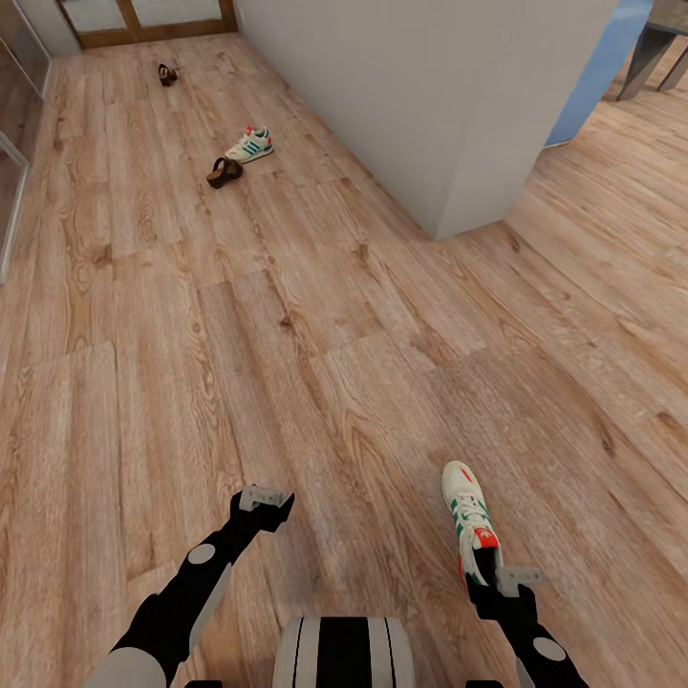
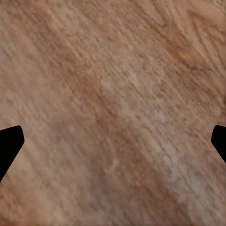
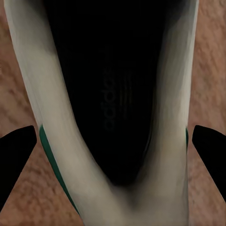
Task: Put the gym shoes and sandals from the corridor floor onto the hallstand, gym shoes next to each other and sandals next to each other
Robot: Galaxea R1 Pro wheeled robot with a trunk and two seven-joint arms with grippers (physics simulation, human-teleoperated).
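One cream gym shoe (image 1: pixel 468 521) with green stripes and a red tongue label lies toe-forward at my right gripper (image 1: pixel 497 578), which is shut on its heel. In the right wrist view the dark shoe opening (image 3: pixel 113 94) sits between the two fingers (image 3: pixel 16 155), which press its sides. My left gripper (image 1: pixel 266 501) hangs open over bare wood floor (image 2: pixel 113 94), holding nothing. Far ahead on the corridor floor (image 1: pixel 287 334) lie the second gym shoe (image 1: pixel 250 145), a brown sandal (image 1: pixel 225 172) beside it, and the other sandal (image 1: pixel 167 74) farther back. The hallstand is out of view.
A pale wall corner (image 1: pixel 420 105) juts in at the right, with a blue panel (image 1: pixel 602 67) and grey furniture legs (image 1: pixel 659 53) beyond it. A wooden door frame (image 1: pixel 143 33) closes the corridor's far end. A glass panel (image 1: pixel 10 172) lines the left side.
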